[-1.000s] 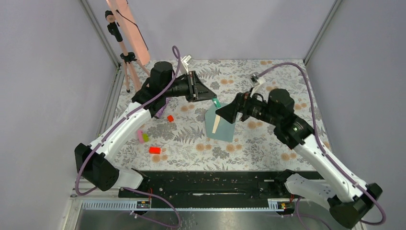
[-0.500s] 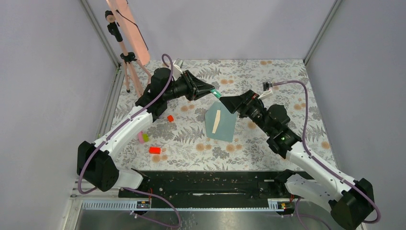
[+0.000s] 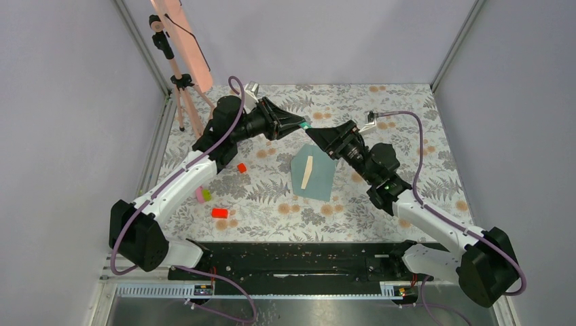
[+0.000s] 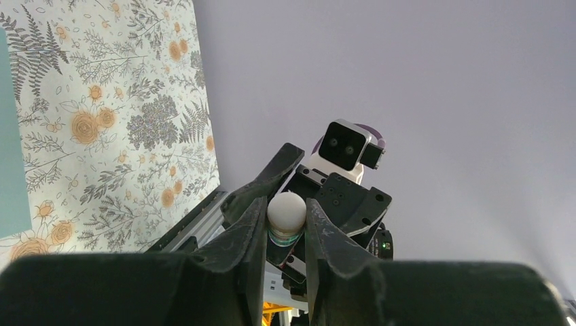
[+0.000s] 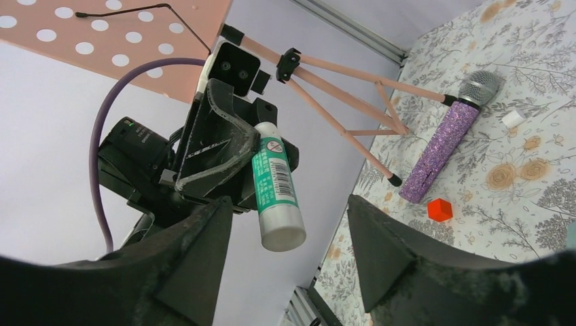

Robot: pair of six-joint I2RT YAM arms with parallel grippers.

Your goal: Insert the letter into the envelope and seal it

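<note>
The teal envelope (image 3: 314, 175) lies flat in the middle of the table, and its edge shows in the left wrist view (image 4: 7, 136). The pale tan letter (image 3: 308, 172) lies on top of it. My left gripper (image 3: 297, 123) is raised above the far side of the table and shut on a green-and-white glue stick (image 4: 286, 216). The stick's capped end points at the right gripper. My right gripper (image 3: 314, 132) is open, tilted up, with its fingers either side of the stick's end (image 5: 275, 183) and not touching it.
A salmon-pink panel on a tripod (image 3: 180, 41) stands at the back left. A purple glitter microphone (image 5: 445, 139), a red cube (image 3: 241, 168), a red block (image 3: 219, 212) and a pink-green piece (image 3: 202, 194) lie left of the envelope. A small white cube (image 5: 513, 118) lies near the microphone.
My right gripper shifted slightly back and turned until it faced the glue stick. My left gripper turned and shifted the stick a little.
</note>
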